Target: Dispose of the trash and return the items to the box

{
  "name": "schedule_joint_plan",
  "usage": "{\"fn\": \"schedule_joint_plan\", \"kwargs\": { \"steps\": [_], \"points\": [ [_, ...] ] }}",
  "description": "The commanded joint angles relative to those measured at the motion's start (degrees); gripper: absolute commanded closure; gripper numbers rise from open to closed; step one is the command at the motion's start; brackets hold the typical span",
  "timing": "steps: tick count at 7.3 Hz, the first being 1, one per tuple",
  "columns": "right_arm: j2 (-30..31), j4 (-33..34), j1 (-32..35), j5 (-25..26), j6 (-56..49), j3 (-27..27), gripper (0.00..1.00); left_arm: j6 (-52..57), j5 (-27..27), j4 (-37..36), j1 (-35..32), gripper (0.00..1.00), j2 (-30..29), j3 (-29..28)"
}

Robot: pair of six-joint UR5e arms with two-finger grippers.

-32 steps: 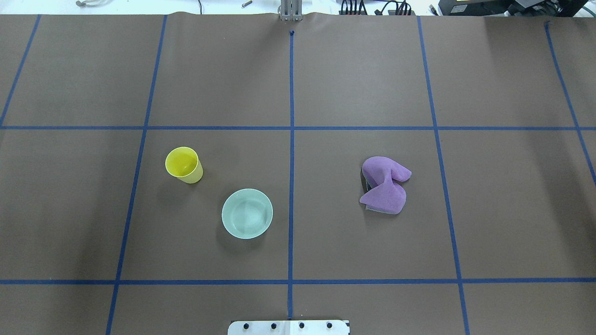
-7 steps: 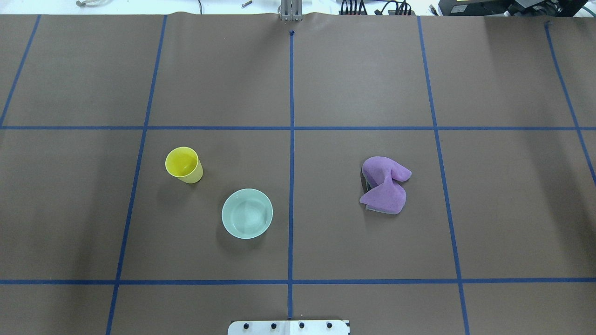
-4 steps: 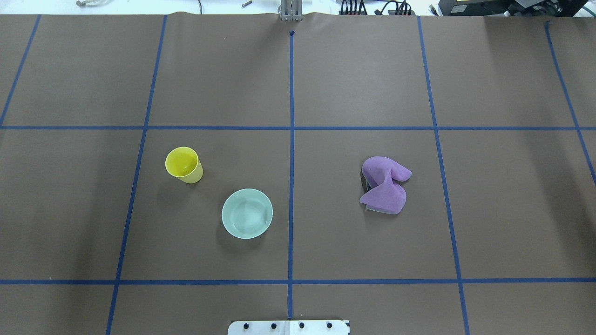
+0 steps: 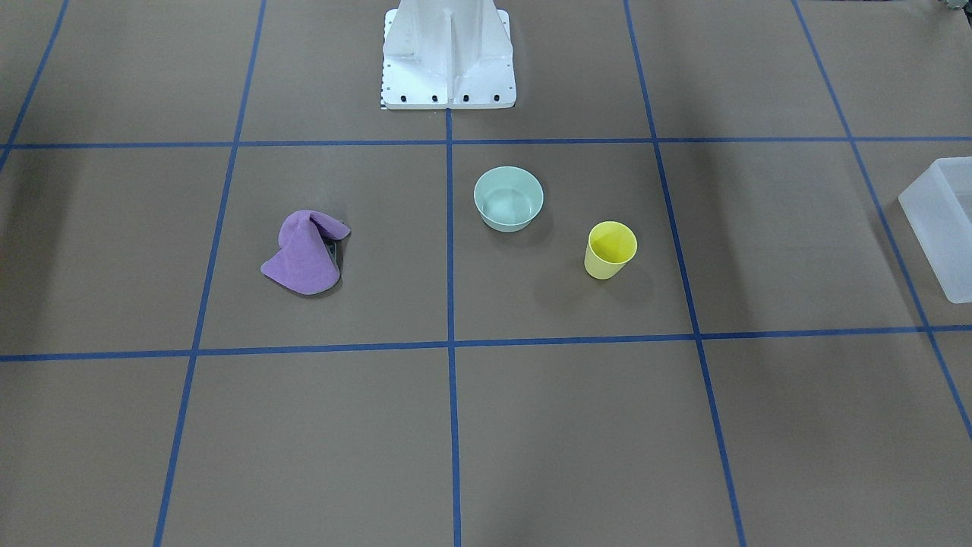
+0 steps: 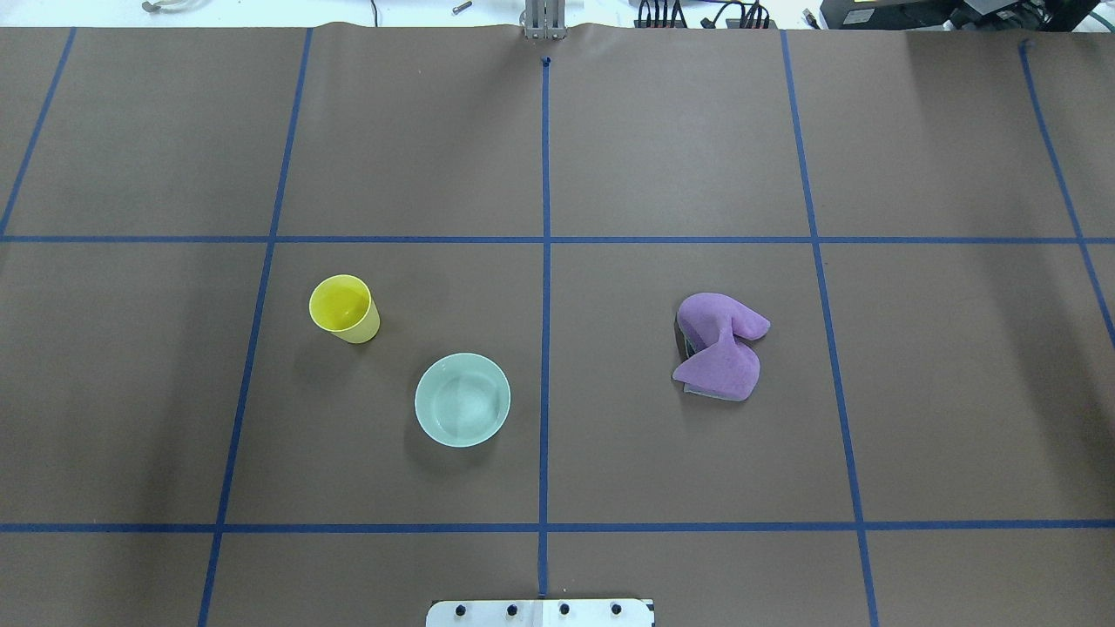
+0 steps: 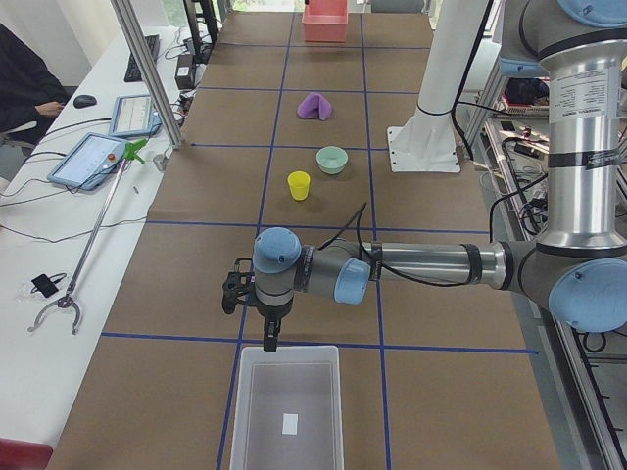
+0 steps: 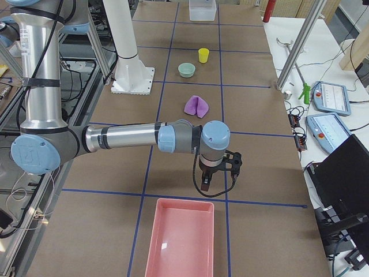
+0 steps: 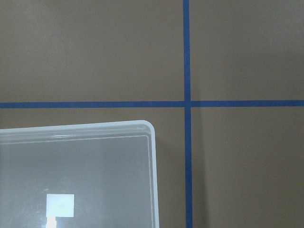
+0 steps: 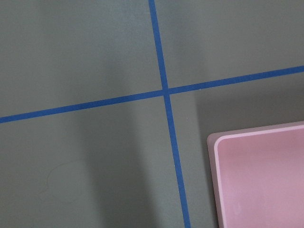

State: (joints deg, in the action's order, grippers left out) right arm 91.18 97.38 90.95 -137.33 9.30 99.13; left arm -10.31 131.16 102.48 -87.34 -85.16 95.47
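The yellow cup stands upright left of centre. The mint-green bowl sits just to its right and nearer to me. Both also show in the front view, the cup and the bowl. The translucent box stands at the table's left end, empty but for a white label. My left gripper hangs over the box's near rim. My right gripper hangs at the far right end. Neither shows in a view that tells whether it is open or shut.
A crumpled purple cloth lies right of centre with a dark edge showing under it. A pink bin stands at the table's right end under my right gripper. The white pedestal stands at my edge of the table.
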Motion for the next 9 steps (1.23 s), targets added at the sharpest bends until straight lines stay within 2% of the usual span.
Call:
{"fn": "schedule_joint_plan", "kwargs": {
  "steps": [1,2,3,4,5,6,7,9],
  "points": [
    [-0.03,0.26,-0.34,-0.74,-0.07,1.85,0.00,-0.76,0.15,0.70,0.15,0.02,-2.20,1.12],
    [-0.99,0.52,-2.86,-0.75,0.02,3.25,0.00,-5.11,0.41,0.96,0.33,0.02,-2.64,3.03],
    [-1.96,0.44,-3.50,-0.66,-0.07,3.35,0.00,-8.55,0.67,0.44,0.94,0.02,-5.52,3.57],
    [-2.93,0.35,-3.59,-0.05,-0.16,3.35,0.00,-8.93,0.68,-1.13,4.25,0.01,-7.72,3.75],
    [-3.54,0.44,-3.50,-0.13,-0.16,3.27,0.00,-8.94,0.68,-6.62,8.11,0.01,-11.83,4.02],
    [-2.85,0.18,-3.50,-0.48,-0.07,2.66,0.00,-9.11,0.76,-7.38,11.11,0.01,-12.83,5.41],
    [-2.33,0.09,-3.59,-0.22,0.02,2.39,0.00,-16.94,1.98,-6.86,15.49,0.01,-12.93,7.86],
    [-2.32,-0.26,-3.59,-0.31,-0.51,1.68,0.00,-41.44,-0.97,-0.48,24.54,0.02,-13.02,14.37]
  ]
}}
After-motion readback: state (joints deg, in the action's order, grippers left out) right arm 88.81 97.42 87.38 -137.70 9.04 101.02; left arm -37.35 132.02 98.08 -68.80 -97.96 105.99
